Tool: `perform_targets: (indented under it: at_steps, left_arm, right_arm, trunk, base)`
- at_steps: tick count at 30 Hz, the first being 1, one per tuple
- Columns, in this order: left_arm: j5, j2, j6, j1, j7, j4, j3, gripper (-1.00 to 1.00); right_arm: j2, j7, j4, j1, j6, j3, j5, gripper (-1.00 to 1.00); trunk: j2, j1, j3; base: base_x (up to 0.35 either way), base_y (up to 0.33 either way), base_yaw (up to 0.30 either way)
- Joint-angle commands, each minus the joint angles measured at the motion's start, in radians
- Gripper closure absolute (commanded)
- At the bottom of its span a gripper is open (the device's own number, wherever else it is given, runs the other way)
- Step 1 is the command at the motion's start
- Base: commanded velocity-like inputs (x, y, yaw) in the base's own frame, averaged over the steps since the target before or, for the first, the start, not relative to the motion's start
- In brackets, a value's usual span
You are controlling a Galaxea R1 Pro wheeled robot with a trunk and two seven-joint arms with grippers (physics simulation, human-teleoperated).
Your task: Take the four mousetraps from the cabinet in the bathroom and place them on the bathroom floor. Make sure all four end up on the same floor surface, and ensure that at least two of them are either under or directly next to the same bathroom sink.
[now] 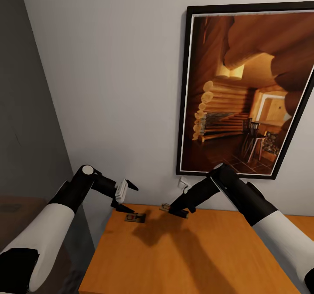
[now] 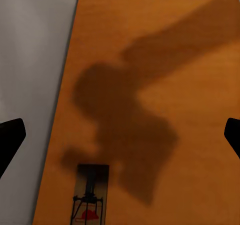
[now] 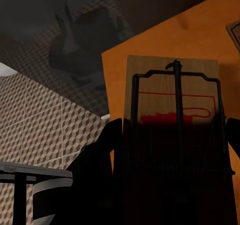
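The orange-brown cabinet (image 1: pixel 187 259) shows its flat top in front of me. One mousetrap (image 1: pixel 135 217) lies flat on it near the back left corner, also seen in the left wrist view (image 2: pixel 91 195). My left gripper (image 1: pixel 126 197) hovers high above that trap, open, its dark fingertips (image 2: pixel 10 140) far apart. My right gripper (image 1: pixel 178 210) is shut on a second mousetrap (image 3: pixel 172 100), a wooden board with a black wire bar and red print, held over the cabinet's front edge area. The first trap's corner (image 3: pixel 234 35) peeks in beyond it. The bathroom floor (image 3: pixel 45 125) shows past the cabinet's side.
A large black-framed picture of a log cabin (image 1: pixel 248 89) hangs on the white wall behind the cabinet. A grey wall (image 1: pixel 26 111) closes the left side. A dark part of my own body shows beside the cabinet.
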Motion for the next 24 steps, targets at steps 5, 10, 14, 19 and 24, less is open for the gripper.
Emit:
perform_targets:
  at_steps: [5, 10, 14, 19, 24]
  left_arm:
    - [-0.001, 0.001, -0.006, 0.0, -0.001, -0.001, -0.002, -1.0]
    - [-0.001, 0.001, -0.006, 0.0, -0.001, -0.001, -0.002, -1.0]
    - [-0.001, 0.001, -0.006, 0.0, -0.001, -0.001, -0.003, -1.0]
    - [-0.001, 0.001, -0.005, 0.0, -0.001, -0.001, -0.003, -1.0]
    - [-0.001, 0.001, -0.005, 0.0, -0.001, -0.001, -0.003, -1.0]
  right_arm:
    - [0.0, 0.01, 0.002, -0.001, 0.013, 0.001, 0.007, 1.0]
    - [0.001, 0.006, 0.003, -0.001, 0.011, 0.002, 0.008, 1.0]
    - [0.001, 0.002, 0.007, -0.001, 0.004, 0.003, 0.009, 1.0]
    - [0.004, 0.0, 0.025, 0.0, 0.002, 0.007, 0.01, 1.0]
    - [0.006, -0.002, 0.036, 0.003, 0.002, 0.019, 0.01, 1.0]
  trunk:
    - [-0.001, 0.0, -0.001]
    - [-0.001, 0.0, -0.001]
    - [-0.001, 0.0, -0.001]
    - [-0.001, 0.0, -0.001]
    - [-0.001, 0.0, -0.001]
  base:
    - [0.0, 0.0, 0.0]
    - [0.0, 0.0, 0.0]
    - [0.0, 0.0, 0.0]
    - [0.0, 0.0, 0.0]
    - [0.0, 0.0, 0.0]
